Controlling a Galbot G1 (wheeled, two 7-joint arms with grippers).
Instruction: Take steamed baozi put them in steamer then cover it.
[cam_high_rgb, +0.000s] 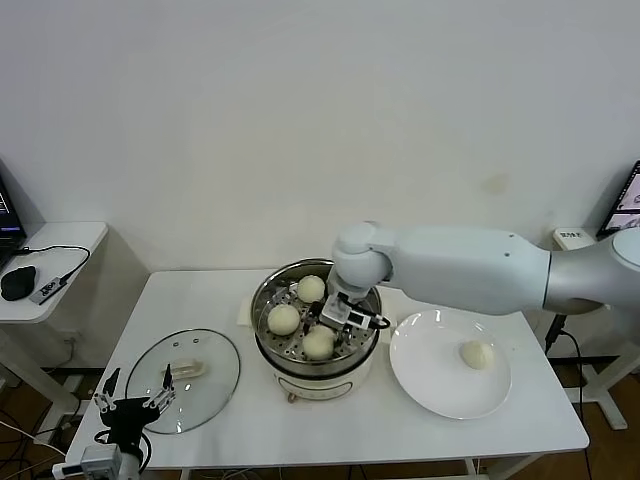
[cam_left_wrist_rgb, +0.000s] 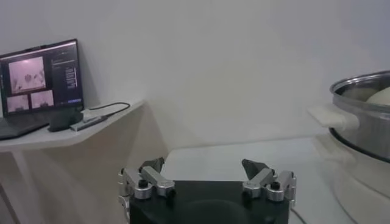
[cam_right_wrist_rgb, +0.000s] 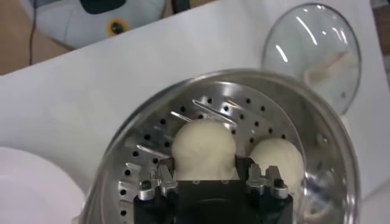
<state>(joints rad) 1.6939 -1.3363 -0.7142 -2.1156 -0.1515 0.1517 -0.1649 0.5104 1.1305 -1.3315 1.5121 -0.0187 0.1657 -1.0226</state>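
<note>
Third bun being set on the steamer (cam_high_rgb: 316, 352) tray, centre of frame.
Right gripper (cam_high_rgb: 330, 318) jaws pinch a bun (cam_right_wrist_rgb: 203, 148); lower until it rests, release, lift straight clear of neighbours. One bun (cam_high_rgb: 476, 354) waits on the plate (cam_high_rgb: 430, 385), centre-right; left gripper (cam_high_rgb: 131, 402), jaws spread, idles lower left.

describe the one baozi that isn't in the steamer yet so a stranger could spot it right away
Start at the white table and find the shiny steamer at its middle. Just to the robot's right of it lies a flat white plate. The baozi sits alone on that plate, whereas the other three buns lie inside the steamer on the perforated tray.
</note>
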